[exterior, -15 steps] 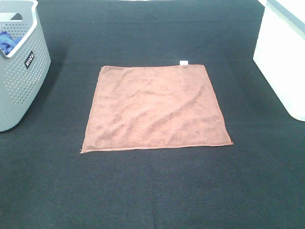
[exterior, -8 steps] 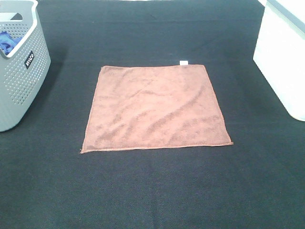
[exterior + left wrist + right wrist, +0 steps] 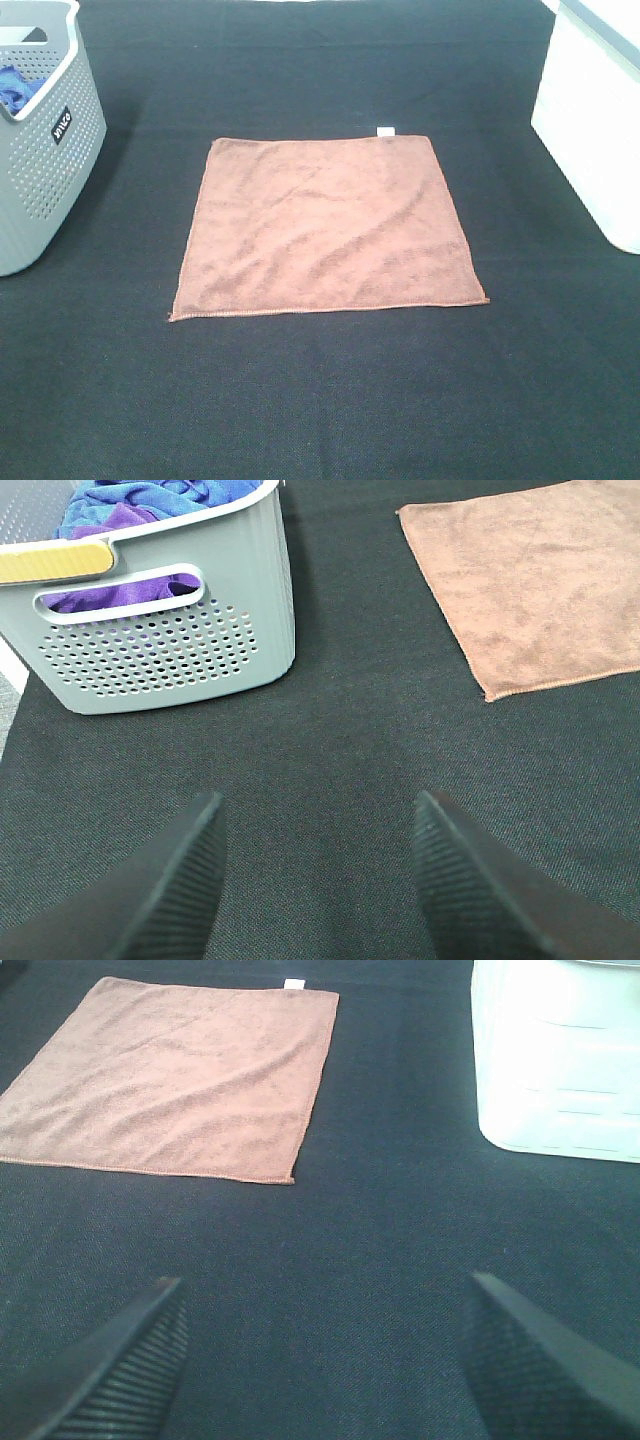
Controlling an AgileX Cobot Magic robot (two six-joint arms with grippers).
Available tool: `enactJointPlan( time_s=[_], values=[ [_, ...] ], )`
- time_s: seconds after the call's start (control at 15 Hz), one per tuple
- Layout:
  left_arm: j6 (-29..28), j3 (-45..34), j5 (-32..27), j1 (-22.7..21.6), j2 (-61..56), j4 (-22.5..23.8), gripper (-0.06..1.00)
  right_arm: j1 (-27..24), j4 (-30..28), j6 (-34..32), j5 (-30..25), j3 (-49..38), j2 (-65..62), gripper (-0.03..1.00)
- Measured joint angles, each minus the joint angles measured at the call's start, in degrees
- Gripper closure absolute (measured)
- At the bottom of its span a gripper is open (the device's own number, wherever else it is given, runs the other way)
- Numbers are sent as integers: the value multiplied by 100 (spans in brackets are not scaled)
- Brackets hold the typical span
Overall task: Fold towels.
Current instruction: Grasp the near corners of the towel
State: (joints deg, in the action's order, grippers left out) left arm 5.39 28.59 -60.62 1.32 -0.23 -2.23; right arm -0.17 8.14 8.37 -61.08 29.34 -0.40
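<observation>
A square reddish-brown towel [image 3: 325,228] lies flat and unfolded in the middle of the black table, with a small white tag [image 3: 385,131] at its far edge. Neither gripper shows in the exterior high view. The left wrist view shows my left gripper [image 3: 318,870] open and empty over bare table, with a corner of the towel [image 3: 530,580] some way off. The right wrist view shows my right gripper [image 3: 325,1355] open and empty, well short of the towel [image 3: 170,1075].
A grey perforated basket [image 3: 40,150] with blue and purple cloths [image 3: 150,500] inside stands at the far left. A white bin [image 3: 595,120] stands at the far right; it also shows in the right wrist view [image 3: 560,1060]. The table is covered in black cloth [image 3: 320,400].
</observation>
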Motion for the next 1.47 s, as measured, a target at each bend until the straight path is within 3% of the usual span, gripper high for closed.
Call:
enactJointPlan(
  time_s=[0.73, 0.93, 1.2, 1.47],
  values=[
    [0, 0, 0, 0, 0, 0, 40, 0, 0, 0, 6, 0, 0, 26],
    [-103, 126, 350, 0, 0, -160, 40, 0, 74, 0, 275, 57, 97, 26],
    [-659, 86, 2040, 0, 493, -625, 40, 0, 246, -46, 1799, 138, 1329, 28],
    [-1014, 46, 2269, 0, 2126, -1610, 40, 0, 980, -86, 2693, 138, 3117, 34]
  ],
)
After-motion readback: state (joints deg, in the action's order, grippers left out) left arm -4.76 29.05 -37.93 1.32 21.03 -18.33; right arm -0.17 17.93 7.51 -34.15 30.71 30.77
